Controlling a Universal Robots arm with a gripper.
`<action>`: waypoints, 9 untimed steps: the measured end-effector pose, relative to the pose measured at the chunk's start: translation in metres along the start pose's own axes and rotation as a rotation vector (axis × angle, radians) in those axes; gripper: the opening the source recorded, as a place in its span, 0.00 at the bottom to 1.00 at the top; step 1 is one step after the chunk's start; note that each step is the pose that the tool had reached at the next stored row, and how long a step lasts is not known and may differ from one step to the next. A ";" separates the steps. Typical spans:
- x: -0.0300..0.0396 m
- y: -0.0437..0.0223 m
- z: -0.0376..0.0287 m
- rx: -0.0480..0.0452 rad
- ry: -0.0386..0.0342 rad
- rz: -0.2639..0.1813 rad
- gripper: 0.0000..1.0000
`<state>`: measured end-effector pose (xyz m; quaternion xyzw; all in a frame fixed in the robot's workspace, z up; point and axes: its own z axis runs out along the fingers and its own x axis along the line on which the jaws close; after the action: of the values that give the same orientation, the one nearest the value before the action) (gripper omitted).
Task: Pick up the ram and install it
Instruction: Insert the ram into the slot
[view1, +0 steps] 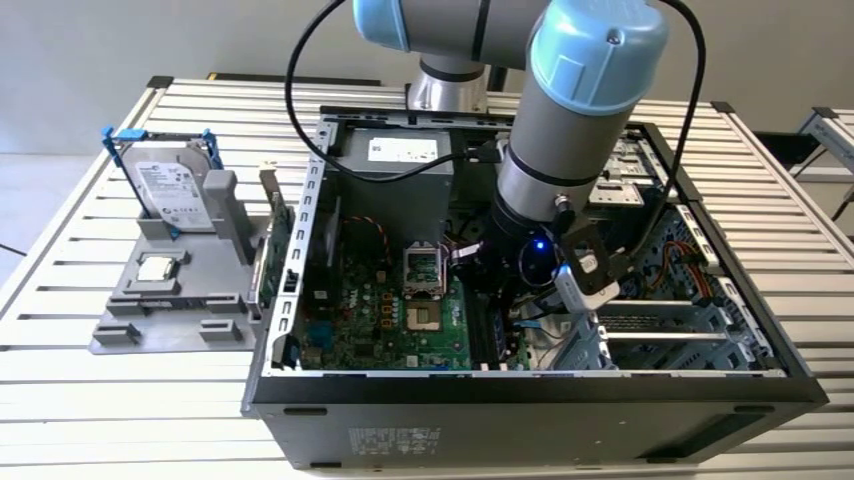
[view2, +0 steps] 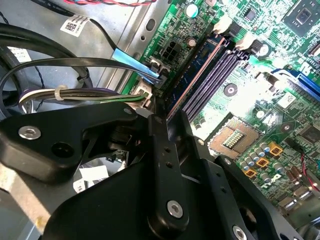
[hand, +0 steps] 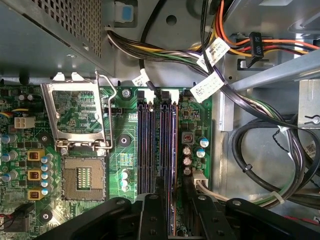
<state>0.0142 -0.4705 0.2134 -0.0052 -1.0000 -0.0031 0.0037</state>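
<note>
The arm reached down into the open computer case (view1: 534, 385), which lay on the slatted worktop (view1: 80, 400). In the exterior view the pincer (view1: 514, 300) was low inside the case, beside the CPU socket (view1: 422, 268) toward the exterior view's right, with its tips hidden behind the wrist and cabling.

In both wrist views the pincer (hand: 171, 210) stood directly over the memory slots (hand: 150, 140) of the green motherboard (hand: 75, 115). Its black fingers (hand: 151, 215) were set narrowly, one on each side of the ram (hand: 173, 150), which stood on edge in the slot farthest from the CPU socket (hand: 83, 177). The ram was seen edge-on as a thin strip, so its chips and label could not be made out. Whether the finger pads actually touched it, and whether it was fully seated, could not be determined.

In the second wrist view the ram (view2: 197, 70) ran as a dark blue-green strip alongside the purple slots (view2: 220, 75), its near end covered by the pincer (view2: 159, 112) body.

Outside the case, toward the exterior view's left, a grey fixture (view1: 174, 300) carried a hard drive (view1: 171, 190) in a blue-tabbed frame and a small square CPU chip (view1: 158, 267).
</note>
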 end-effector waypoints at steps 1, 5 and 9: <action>0.0000 0.0000 0.0000 0.0000 0.0000 0.000 1.00; 0.0000 0.0000 -0.0012 0.0003 0.0000 0.000 1.00; 0.0001 0.0000 -0.0065 0.0003 0.0001 0.000 1.00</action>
<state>0.0142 -0.4705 0.2199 -0.0052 -1.0000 -0.0030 0.0037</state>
